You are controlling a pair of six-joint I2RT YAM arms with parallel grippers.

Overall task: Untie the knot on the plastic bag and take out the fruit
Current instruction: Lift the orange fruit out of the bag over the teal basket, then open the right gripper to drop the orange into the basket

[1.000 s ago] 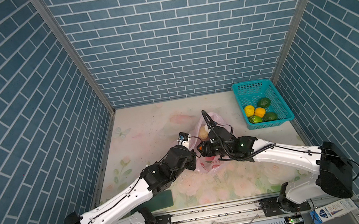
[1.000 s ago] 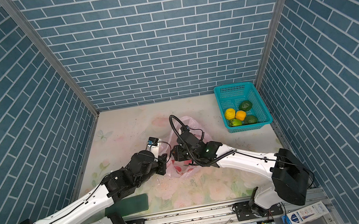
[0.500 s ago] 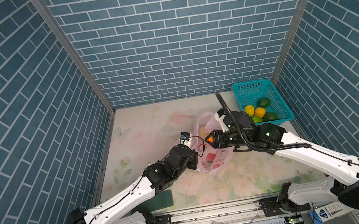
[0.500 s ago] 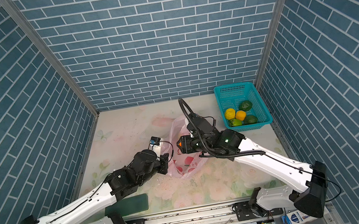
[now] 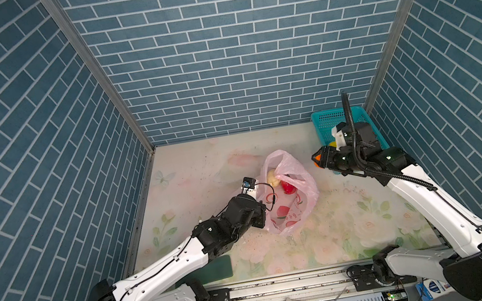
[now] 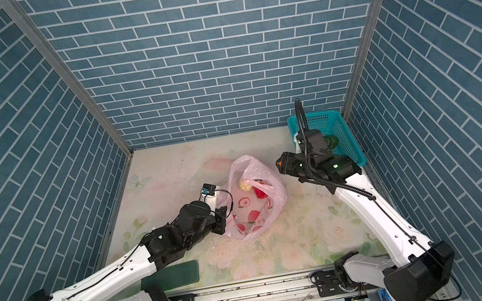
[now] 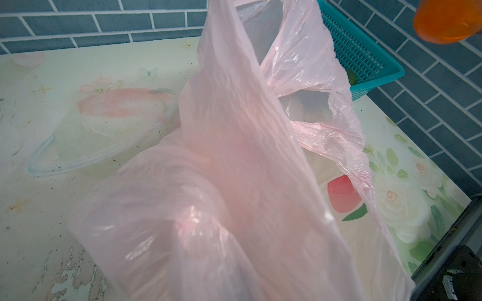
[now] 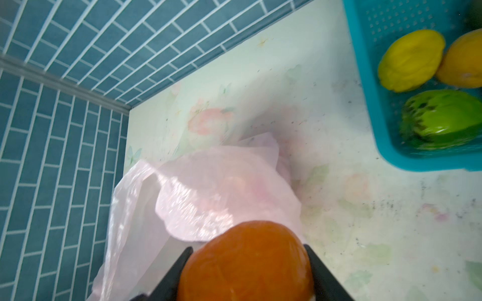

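Right wrist view is showing the right claw point(image 8: 247, 249) pinching an orange fruit point(image 8: 245, 265) between both fingers, hanging above the counter point(image 8: 339, 208) between the plastic bag point(image 8: 221, 192) and the teal basket point(image 8: 365, 86). Basket is holding a yellow fruit point(image 8: 412, 60), a yellow-orange fruit point(image 8: 461, 60) and a green fruit point(image 8: 440, 118), close together. Left claw point(image 6: 222, 218) is sitting pressed together on the bag's side film nearest its arm. Bag is lying mid-counter, mouth gaping, handle strips apart. A whitish fruit point(image 5: 272, 178) and a red fruit point(image 5: 288, 187) are sitting inside it, side by side. Left wrist view is filling with pink film, with the fingers hidden there.
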